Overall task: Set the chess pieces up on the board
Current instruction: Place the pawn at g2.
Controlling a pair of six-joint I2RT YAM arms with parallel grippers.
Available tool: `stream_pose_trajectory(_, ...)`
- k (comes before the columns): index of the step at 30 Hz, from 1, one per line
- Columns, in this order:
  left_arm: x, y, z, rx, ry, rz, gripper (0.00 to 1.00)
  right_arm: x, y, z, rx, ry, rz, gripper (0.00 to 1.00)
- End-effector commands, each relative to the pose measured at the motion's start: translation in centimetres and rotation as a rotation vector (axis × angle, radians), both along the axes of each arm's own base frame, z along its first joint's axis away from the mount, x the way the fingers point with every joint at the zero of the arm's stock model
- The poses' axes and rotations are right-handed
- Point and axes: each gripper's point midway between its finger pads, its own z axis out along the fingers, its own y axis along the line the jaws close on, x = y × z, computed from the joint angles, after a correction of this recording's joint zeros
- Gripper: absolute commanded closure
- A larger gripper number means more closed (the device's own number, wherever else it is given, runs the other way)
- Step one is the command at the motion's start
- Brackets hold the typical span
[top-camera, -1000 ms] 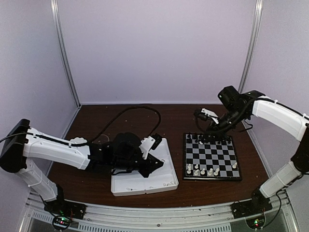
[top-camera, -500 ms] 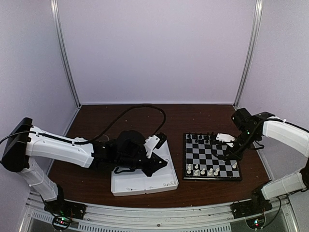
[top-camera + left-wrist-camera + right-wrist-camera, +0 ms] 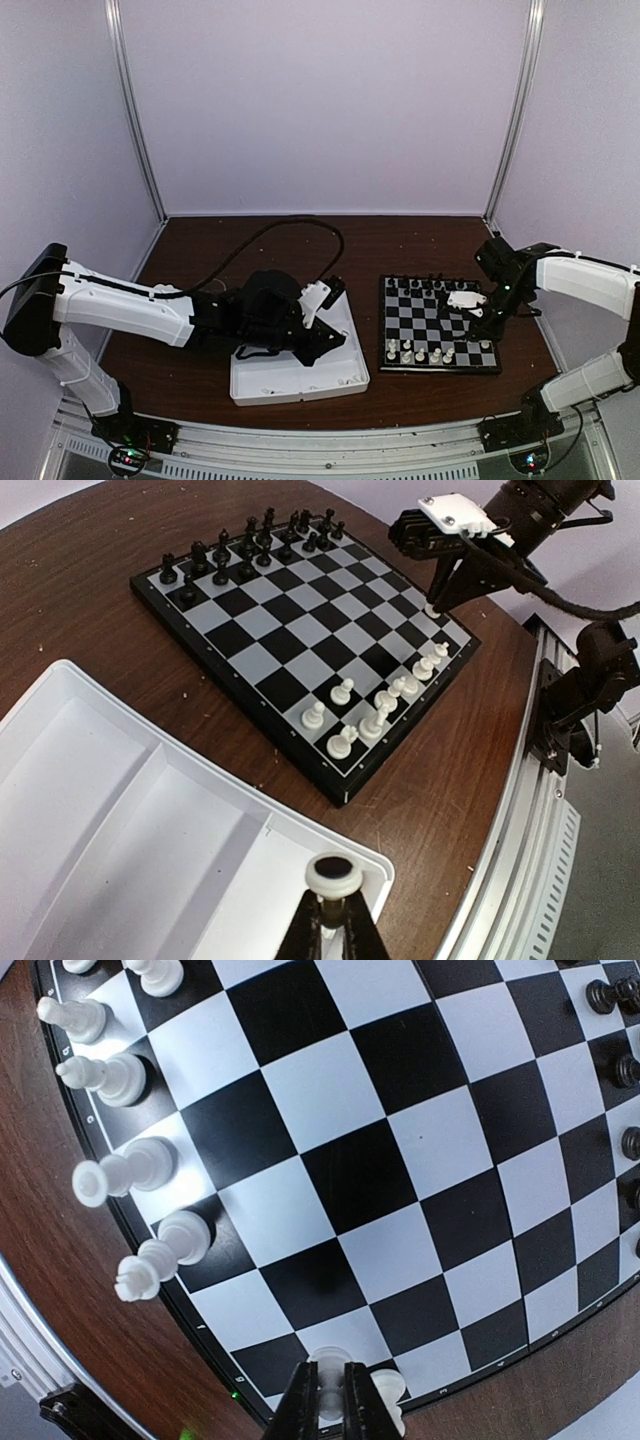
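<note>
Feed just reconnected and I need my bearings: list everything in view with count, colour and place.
board: one, black and grey-white checks, right of the tray.
black chess pieces: too small to count, black, two rows at the board's far edge.
white chess pieces: several, white, along the board's near edge.
left-held piece: one, white, above the tray's right side.
right-held piece: one, white, at the board's right edge.
tray: one, white, three compartments, left of the board.
cable: one, black, looped behind the tray.
table: one, dark brown, under everything.
left gripper: one, black, shut on the left-held piece.
right gripper: one, black, shut on the right-held piece.
</note>
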Motion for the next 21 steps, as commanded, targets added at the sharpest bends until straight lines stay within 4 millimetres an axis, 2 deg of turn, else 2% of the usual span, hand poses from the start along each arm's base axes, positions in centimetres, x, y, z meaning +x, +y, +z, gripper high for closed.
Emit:
stream_pose_trajectory(1, 0.1, -0.7, 1.3, -0.026, -0.026, -0.016, 0.98, 0.2, -1.0, -1.0, -0.051, 0.001, 0.007, 0.92)
stream_pose_trajectory(14, 0.0, -0.7, 1.0, -0.023, -0.019, -0.017, 0.98, -0.2, -1.6, -2.5, -0.09, 0.066, -0.006, 0.91)
stream_pose_trajectory(21, -0.1, -0.6, 0.8, -0.021, -0.016, -0.016, 0.98, -0.3, -1.7, -2.9, -0.097, 0.081, -0.012, 0.84)
